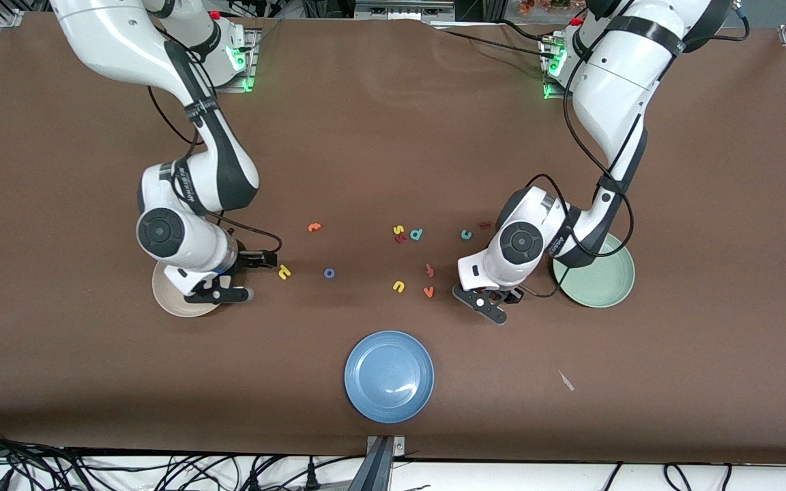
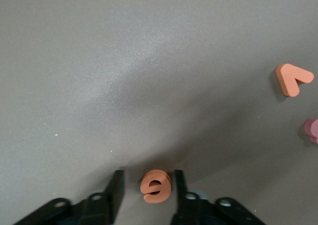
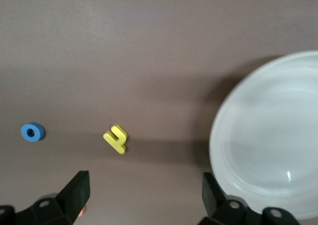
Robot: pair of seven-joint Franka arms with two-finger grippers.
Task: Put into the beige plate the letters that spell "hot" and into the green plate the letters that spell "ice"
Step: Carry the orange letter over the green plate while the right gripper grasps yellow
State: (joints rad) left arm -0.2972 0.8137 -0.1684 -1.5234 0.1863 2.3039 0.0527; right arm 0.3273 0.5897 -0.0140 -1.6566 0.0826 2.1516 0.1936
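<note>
Left gripper (image 2: 146, 187) brackets the orange e (image 2: 156, 186) on the brown table (image 1: 393, 136); one finger touches it, the other stands just clear, so the jaws are not clamped. Only the left wrist view shows this e; the front view hides it under the wrist. Right gripper (image 3: 144, 190) hangs spread wide beside the beige plate (image 3: 268, 135), near the yellow h (image 3: 116, 138) and blue o (image 3: 33, 132). Green plate (image 1: 601, 279) lies beside the left arm; the blue plate (image 1: 389, 376) lies nearest the camera, with bare table around it.

A robotics lab: brown-covered table (image 1: 393, 136), bolted arm bases, trailing cables (image 1: 93, 470).
</note>
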